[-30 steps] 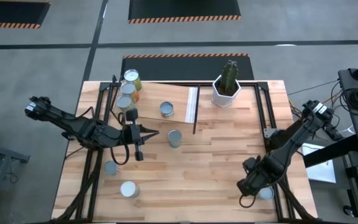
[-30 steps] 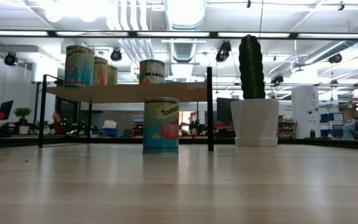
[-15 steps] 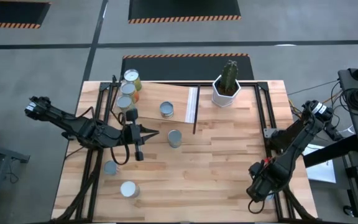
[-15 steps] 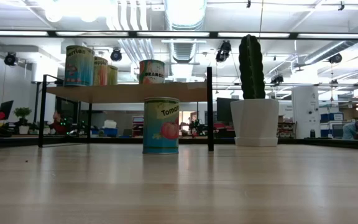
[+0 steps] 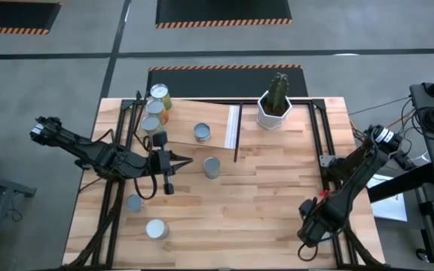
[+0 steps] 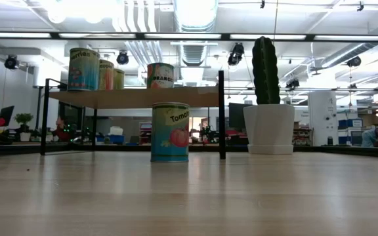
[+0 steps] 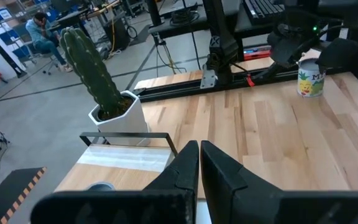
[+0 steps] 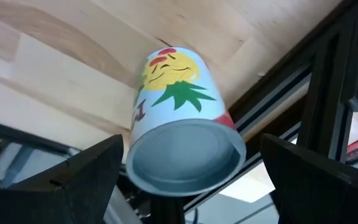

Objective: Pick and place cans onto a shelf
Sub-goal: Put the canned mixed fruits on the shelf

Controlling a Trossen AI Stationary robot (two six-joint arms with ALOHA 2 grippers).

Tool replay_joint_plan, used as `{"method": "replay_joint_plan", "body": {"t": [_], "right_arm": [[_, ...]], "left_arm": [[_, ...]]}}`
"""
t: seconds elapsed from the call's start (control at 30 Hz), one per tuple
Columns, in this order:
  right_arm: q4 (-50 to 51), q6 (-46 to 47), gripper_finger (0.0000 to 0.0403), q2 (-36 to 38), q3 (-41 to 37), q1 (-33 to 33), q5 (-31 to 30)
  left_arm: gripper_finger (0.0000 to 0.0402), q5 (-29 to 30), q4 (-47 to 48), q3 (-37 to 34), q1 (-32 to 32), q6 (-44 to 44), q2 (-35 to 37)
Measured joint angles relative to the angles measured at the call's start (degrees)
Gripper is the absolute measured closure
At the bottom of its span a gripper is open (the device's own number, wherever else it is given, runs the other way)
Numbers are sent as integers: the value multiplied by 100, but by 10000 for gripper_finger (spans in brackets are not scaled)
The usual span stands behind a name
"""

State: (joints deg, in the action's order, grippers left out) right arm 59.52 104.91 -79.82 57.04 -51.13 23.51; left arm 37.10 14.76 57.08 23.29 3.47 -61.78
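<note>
Pale-blue label, pineapple print: the can the right arm is working on.

High view: right claw sits near the table's lower right corner, directly over that can, which is hidden beneath it here. Left claw waits just off the shelf, far from this can; the right arm is the nearer by a wide margin.

Low view: neither claw shows. One can stands on the table in front of the shelf board, others on top.

Left wrist view: own fingers pressed together, nothing between them. Across the table from the cactus pot, the pineapple can stands upright under the right claw.

Right wrist view: fingers spread wide, one each side of the can, not touching it. Its long axis points straight up at the claw, grey top centred in the gap. Judgement: descend, then close.
</note>
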Motion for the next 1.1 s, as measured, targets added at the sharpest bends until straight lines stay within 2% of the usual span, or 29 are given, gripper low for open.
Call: {"method": "replay_joint_plan", "body": {"t": [0.23, 0.53, 0.7, 0.87, 1.1], "right_arm": [[-13, -230, 41, -347, 0, 0, 62], [-32, -292, 124, -303, 1, 1, 107], [22, -254, 127, -167, 153, 44, -51], [137, -296, 109, -98, 567, 172, -961], [875, -1076, 118, -98, 1646, 675, -2268]], "left_arm": [[402, -1, 2, 0, 0, 2, 0], [402, -2, -16, -14, 0, 46, 0], [402, -7, -177, -157, 3, 100, 4], [402, -9, -765, -539, 4, 327, 189], [402, -4, -1210, -943, 4, 480, 669]]}}
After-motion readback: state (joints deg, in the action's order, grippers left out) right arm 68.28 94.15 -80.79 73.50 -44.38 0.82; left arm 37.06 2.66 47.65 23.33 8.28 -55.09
